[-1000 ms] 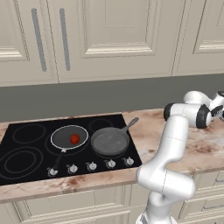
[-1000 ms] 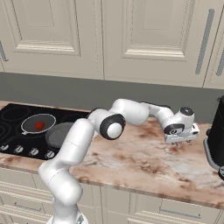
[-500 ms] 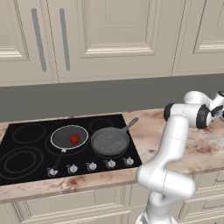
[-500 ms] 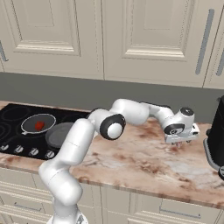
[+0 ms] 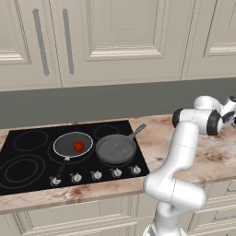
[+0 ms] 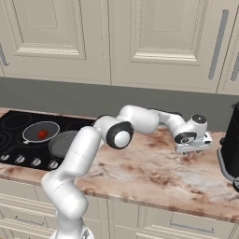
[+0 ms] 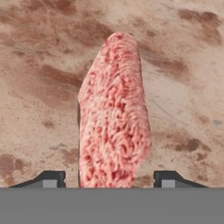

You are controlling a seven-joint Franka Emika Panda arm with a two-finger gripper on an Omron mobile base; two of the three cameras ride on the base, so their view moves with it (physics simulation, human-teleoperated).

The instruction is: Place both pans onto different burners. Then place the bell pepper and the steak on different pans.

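The steak (image 7: 114,113), a pale pink-and-white grainy piece, lies on the marbled counter and runs up the middle of the hand view. My gripper (image 7: 109,179) hangs right over it, open, one dark fingertip on each side with small gaps to the meat. In the right base view the gripper (image 6: 192,150) is low over the counter far right of the cooktop. The shallow dark pan (image 5: 73,144) with a pale rim holds the red bell pepper (image 5: 79,146). The deeper grey pan (image 5: 116,148) sits beside it on the black cooktop (image 5: 27,156), each pan over a burner.
A row of silver knobs (image 5: 97,175) lines the cooktop's front edge. Two burner rings (image 5: 18,168) on the left carry nothing. A black appliance (image 6: 231,149) stands on the counter just right of the gripper. Cabinets and a grey backsplash rise behind.
The fingers have drawn closer together around the steak. The arm, pans and pepper have stayed where they were.
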